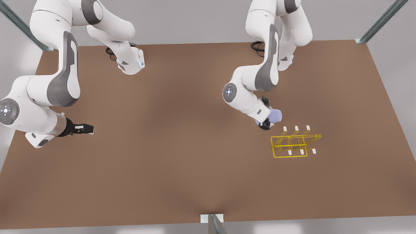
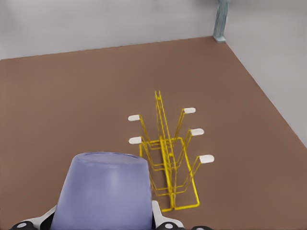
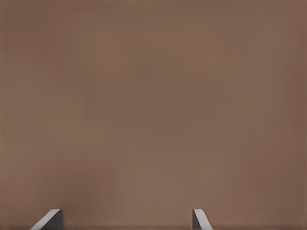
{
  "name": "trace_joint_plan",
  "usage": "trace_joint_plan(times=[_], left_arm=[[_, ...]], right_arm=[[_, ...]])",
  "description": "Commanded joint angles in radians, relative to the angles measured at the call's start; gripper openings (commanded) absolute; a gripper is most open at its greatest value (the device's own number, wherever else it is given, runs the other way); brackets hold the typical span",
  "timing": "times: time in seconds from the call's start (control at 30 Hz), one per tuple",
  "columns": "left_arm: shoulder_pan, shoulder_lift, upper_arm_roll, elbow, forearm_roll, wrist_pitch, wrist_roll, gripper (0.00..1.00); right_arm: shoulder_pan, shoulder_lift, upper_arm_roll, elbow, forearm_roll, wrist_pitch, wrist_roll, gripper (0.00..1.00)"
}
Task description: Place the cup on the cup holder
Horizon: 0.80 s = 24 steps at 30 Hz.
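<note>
The big flat brown worktop [image 1: 169, 156] carries everything here. Two white robot arms reach over it from its far edge. The arm on the front view's right is the left arm, and its left hand [image 1: 269, 117] is clamped on the small smooth lavender-blue cup [image 1: 276, 115]. The cup is up in the air, tipped on its side, with its flat closed end toward the thin yellow wire cup holder with white-tipped pegs [image 1: 294, 144]. In the left wrist view the cup [image 2: 103, 191] sits between the hand's two fingers [image 2: 158, 220], and the cup holder [image 2: 168, 163] stands just beyond it on the worktop. The cup holder is right of the worktop's middle in the front view, well in from the right edge, about midway between the far and near edges. The cup is just beside the holder's far row of pegs and is not touching it. The other arm waits near the worktop's edge at the front view's left. Its right hand [image 1: 87, 129] holds nothing, and the right wrist view shows its two fingers [image 3: 48, 220] set well apart over bare worktop.
</note>
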Motion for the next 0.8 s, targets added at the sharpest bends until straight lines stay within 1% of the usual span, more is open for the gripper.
trace_joint_plan(times=[0.0,0.03,0.1,0.17,0.23,0.27,0.3,0.33,0.4,0.47,0.57,0.63,0.7,0.77], left_arm=[[-0.08,0.06,0.109,-0.061,0.073,-0.029,0.001,0.5],[-0.136,0.123,0.189,-0.097,0.073,0.014,0.056,0.5],[-0.159,0.181,0.22,-0.101,0.106,0.041,0.069,0.5],[-0.181,0.242,0.227,-0.139,0.105,0.12,0.061,0.5],[-0.195,0.313,0.229,-0.222,0.106,0.199,0.066,0.5],[-0.195,0.333,0.229,-0.231,0.111,0.209,0.069,0.5],[-0.187,0.383,0.232,-0.238,0.129,0.248,0.067,0.5],[-0.186,0.413,0.26,-0.249,0.129,0.29,0.066,0.5],[-0.175,0.416,0.256,-0.242,0.096,0.311,0.04,0.5],[-0.138,0.454,0.249,-0.242,0.103,0.362,-0.049,0.51],[-0.124,0.492,0.235,-0.242,0.079,0.387,-0.08,0.51],[-0.072,0.503,0.212,-0.243,0.085,0.428,-0.112,0.51],[-0.08,0.511,0.212,-0.272,0.083,0.431,-0.1,0.51],[-0.129,0.511,0.215,-0.343,0.08,0.462,-0.094,0.51]], right_arm=[[0.0,-0.001,0.0,0.0,-0.001,0.0,-0.003,1.0],[0.0,-0.001,0.0,0.0,0.001,0.0,-0.003,1.0],[0.0,-0.001,0.0,0.0,0.001,-0.002,-0.001,1.0],[0.002,-0.001,0.0,0.0,-0.001,-0.004,-0.001,1.0],[0.0,-0.001,0.0,0.0,-0.001,-0.004,-0.003,1.0],[0.0,-0.001,0.0,0.0,0.001,-0.004,-0.004,1.0],[-0.002,-0.001,-0.001,0.0,0.001,-0.004,-0.004,1.0],[-0.002,-0.001,-0.001,0.0,0.001,-0.004,-0.004,1.0],[-0.002,-0.001,-0.001,0.0,0.002,-0.004,-0.003,1.0],[-0.002,-0.001,-0.001,0.0,0.002,-0.004,-0.003,1.0],[-0.002,0.0,-0.001,0.0,0.002,-0.004,-0.003,1.0],[-0.002,0.0,-0.001,0.0,0.002,-0.004,-0.003,1.0],[-0.002,0.0,-0.003,0.0,0.002,-0.004,-0.003,1.0],[-0.002,0.0,-0.003,0.0,0.002,-0.004,-0.003,1.0]])
